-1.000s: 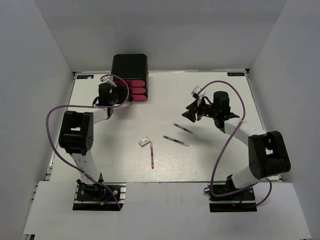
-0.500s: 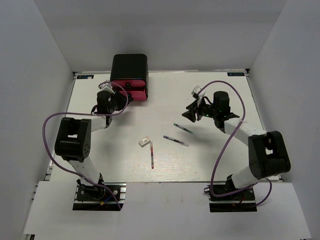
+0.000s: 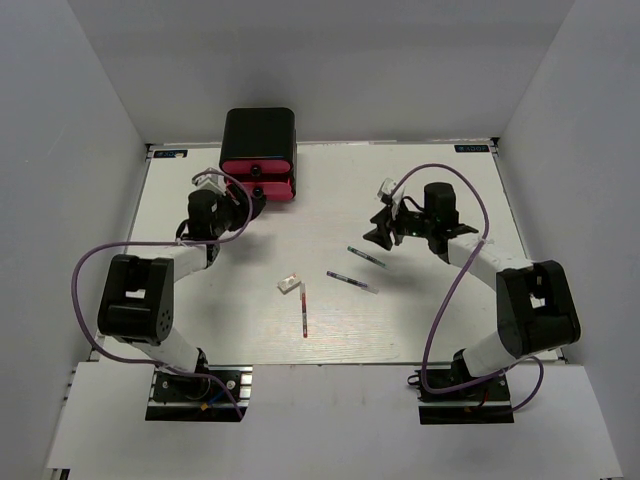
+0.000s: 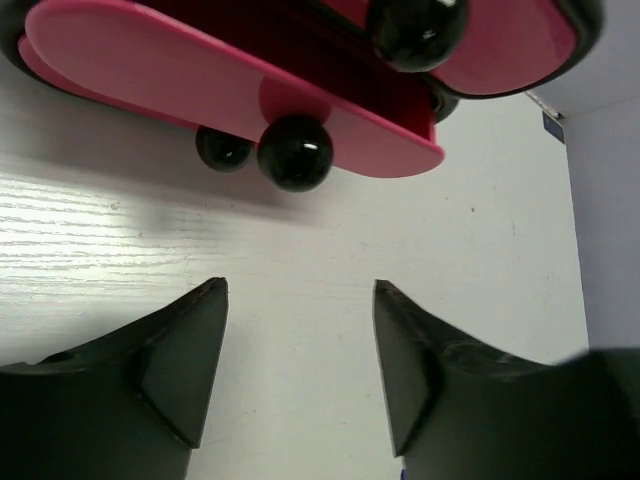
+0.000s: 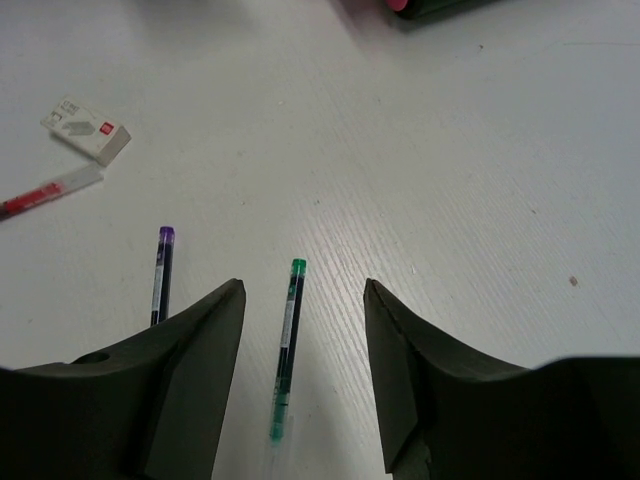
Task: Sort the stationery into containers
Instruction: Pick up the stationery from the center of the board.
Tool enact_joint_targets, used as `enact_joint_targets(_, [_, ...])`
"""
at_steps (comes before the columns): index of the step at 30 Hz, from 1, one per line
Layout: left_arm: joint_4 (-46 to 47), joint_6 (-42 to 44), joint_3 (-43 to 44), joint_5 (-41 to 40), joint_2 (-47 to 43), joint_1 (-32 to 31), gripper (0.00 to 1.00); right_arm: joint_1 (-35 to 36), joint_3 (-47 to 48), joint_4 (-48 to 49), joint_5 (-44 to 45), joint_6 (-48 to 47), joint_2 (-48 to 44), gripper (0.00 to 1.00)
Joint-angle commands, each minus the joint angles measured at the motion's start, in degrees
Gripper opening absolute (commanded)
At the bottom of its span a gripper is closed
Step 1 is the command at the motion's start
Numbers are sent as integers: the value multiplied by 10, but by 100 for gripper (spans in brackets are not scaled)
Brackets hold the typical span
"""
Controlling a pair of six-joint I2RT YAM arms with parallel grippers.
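Note:
The black box holds pink drawers with black knobs at the far left. In the left wrist view the middle drawer sticks out a little, its knob just ahead of my left gripper, which is open and empty. It also shows in the top view, just short of the drawers. My right gripper is open and empty, well above the table, near a green-capped pen that lies on it. A purple-capped pen, a red pen and a white block lie beyond.
The green-capped pen, purple-capped pen, red pen and white block lie loose mid-table. White walls enclose the table on three sides. Purple cables loop beside each arm.
My left gripper has drawn back from the drawer knobs toward the near left, uncovering the drawer fronts. My right gripper has shifted slightly down-left toward the green-capped pen.

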Motion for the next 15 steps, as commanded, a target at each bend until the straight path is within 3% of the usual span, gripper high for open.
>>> enact_joint_targets(1, [-5,5,-13,5,-56,-3,75,10,41,-60,-24,-70,6,58])
enact_joint_targets(6, [-24,0,-40,11,-94,-3,76,45,69,-166,-50,-180,18,60])
enact_joint_targets(9, [-85,-16,-46,5,-145,-3,78,75,94,-215,-59,-262,25,60])
enact_joint_targets(15, [-252,-31,-72,-47,-273,-3,79,167,197,-323,-69,-400,113,48])
